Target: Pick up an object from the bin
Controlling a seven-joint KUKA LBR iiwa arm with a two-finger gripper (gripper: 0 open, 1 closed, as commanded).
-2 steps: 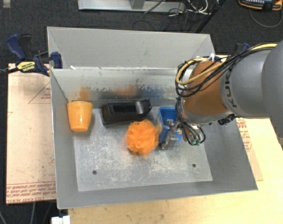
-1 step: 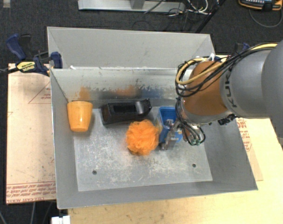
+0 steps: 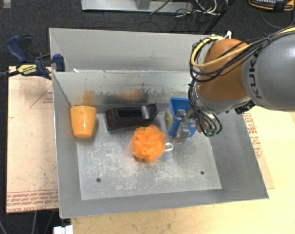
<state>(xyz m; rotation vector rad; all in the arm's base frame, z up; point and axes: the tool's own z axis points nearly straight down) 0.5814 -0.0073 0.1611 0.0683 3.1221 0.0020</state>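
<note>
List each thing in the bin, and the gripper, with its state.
Orange cup: by the left wall of the bin, apart from the rest.
Black tray: lying along the back wall, hollow side up.
Orange mesh pouf: loose mid-floor, just in front of the black tray.
Blue box: standing at the back right.
Gripper: low, at the blue box's right side.

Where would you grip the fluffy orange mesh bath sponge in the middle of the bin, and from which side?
Across its bulging middle, coming straight down. The orange mesh sponge is a soft round ball with a small white cord loop on its right, and bare bin floor lies in front and on the view's left, likely leaving room.
</note>
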